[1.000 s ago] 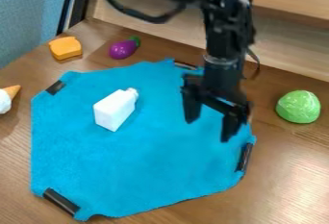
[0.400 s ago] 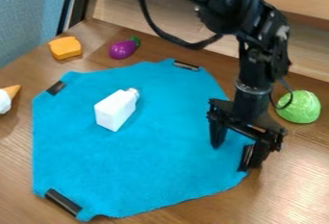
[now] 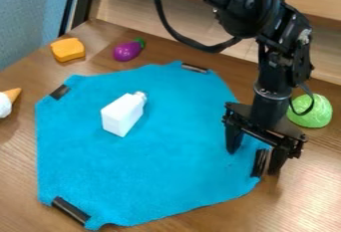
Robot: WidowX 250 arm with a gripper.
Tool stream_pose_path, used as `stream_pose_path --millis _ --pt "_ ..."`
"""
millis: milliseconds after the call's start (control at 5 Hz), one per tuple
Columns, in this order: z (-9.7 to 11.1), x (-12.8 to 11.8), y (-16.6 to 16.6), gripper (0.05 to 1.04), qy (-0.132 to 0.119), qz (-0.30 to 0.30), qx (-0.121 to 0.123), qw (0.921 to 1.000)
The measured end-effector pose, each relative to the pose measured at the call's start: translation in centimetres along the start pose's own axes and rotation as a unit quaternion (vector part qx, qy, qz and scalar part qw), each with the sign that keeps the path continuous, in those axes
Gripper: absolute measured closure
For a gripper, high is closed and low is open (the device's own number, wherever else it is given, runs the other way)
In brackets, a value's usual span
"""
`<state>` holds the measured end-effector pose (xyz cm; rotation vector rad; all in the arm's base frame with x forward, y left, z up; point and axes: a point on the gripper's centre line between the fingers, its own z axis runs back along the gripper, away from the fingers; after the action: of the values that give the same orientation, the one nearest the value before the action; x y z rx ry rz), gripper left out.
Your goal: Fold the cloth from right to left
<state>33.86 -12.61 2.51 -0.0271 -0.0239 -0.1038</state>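
Fingers spread over the cloth's right edge, clip between them.
The cloth (image 3: 156,161) lies flat on the table (image 3: 313,181), the bottle (image 3: 122,115) on its upper left part. The gripper (image 3: 252,162) stands at the right edge, one finger over the cloth, the other just outside the black clip (image 3: 259,163). The step looks to be the grasp: best to get low enough for the outer finger to pass the rim, close squarely on clip and fabric, then lift before drawing left. Too shallow a pinch could slip; a low sweep could knock the bottle.
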Motion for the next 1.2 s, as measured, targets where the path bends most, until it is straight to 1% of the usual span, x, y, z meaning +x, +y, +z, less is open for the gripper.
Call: stream_pose_path --millis 200,400,600,800,1000,1200 --pt "-0.1 0.1 0.0 0.38 -0.007 0.004 -0.002 1.0" --pt "0.0 0.1 -0.4 0.664 -0.006 -0.007 -0.013 0.9999" --pt "0.1 0.9 -1.9 0.883 0.007 -0.06 -0.051 0.9969" --pt "1.2 1.2 -2.3 1.001 0.015 -0.101 -0.079 0.9917" --pt "4.9 1.5 0.6 1.022 -0.003 -0.094 -0.09 0.9915" --pt "6.8 0.9 6.0 1.025 -0.004 -0.052 -0.097 0.994"
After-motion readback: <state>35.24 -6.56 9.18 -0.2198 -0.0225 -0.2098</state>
